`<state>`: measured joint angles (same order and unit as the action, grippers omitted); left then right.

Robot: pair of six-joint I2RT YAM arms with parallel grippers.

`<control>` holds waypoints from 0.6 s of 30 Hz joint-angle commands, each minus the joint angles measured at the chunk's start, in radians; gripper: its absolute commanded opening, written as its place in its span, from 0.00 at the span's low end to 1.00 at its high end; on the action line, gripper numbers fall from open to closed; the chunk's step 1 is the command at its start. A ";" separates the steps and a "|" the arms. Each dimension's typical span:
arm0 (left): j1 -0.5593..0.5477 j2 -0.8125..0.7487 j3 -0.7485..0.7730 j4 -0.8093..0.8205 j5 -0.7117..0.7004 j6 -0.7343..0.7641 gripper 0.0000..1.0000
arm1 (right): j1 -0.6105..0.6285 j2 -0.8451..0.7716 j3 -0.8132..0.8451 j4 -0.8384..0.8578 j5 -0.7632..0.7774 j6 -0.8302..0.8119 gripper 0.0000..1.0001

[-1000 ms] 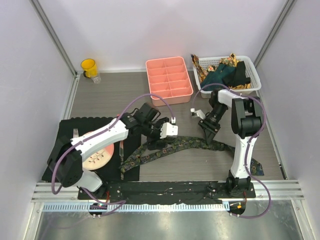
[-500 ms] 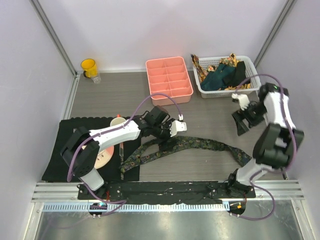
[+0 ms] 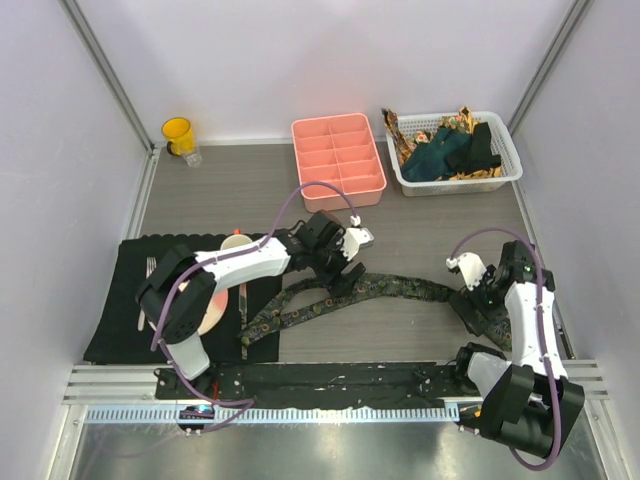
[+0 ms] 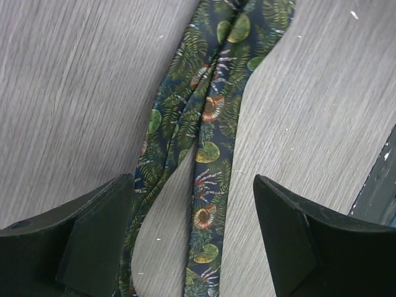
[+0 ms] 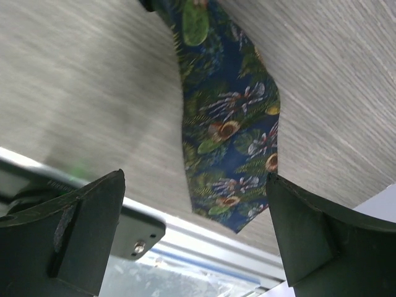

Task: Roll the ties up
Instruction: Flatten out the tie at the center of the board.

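The right gripper (image 5: 199, 234) is newly brought to the wide end of the patterned tie (image 3: 400, 288), jaws spread and empty. The left gripper (image 4: 193, 230), equally wide and empty-handed, is poised over its doubled middle on the table (image 3: 250, 190). Rolling is judged unstarted.

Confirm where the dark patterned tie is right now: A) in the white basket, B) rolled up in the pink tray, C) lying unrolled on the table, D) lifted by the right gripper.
C: the dark patterned tie lies stretched out, unrolled, on the table.
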<state>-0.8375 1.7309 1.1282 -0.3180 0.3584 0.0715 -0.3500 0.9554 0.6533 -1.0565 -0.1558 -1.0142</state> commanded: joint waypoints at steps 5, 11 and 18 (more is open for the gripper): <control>0.006 0.067 0.067 -0.038 -0.038 -0.105 0.76 | 0.019 0.066 -0.113 0.260 0.085 0.026 0.88; 0.014 0.124 0.085 -0.101 -0.029 -0.041 0.43 | 0.017 0.229 -0.018 0.282 0.125 0.074 0.37; 0.023 0.191 0.113 -0.179 -0.021 0.031 0.16 | -0.001 0.385 0.204 0.037 0.050 -0.041 0.01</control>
<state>-0.8230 1.8893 1.2125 -0.4213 0.3286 0.0414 -0.3412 1.2938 0.7280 -0.8719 -0.0525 -0.9714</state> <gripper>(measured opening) 0.215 0.018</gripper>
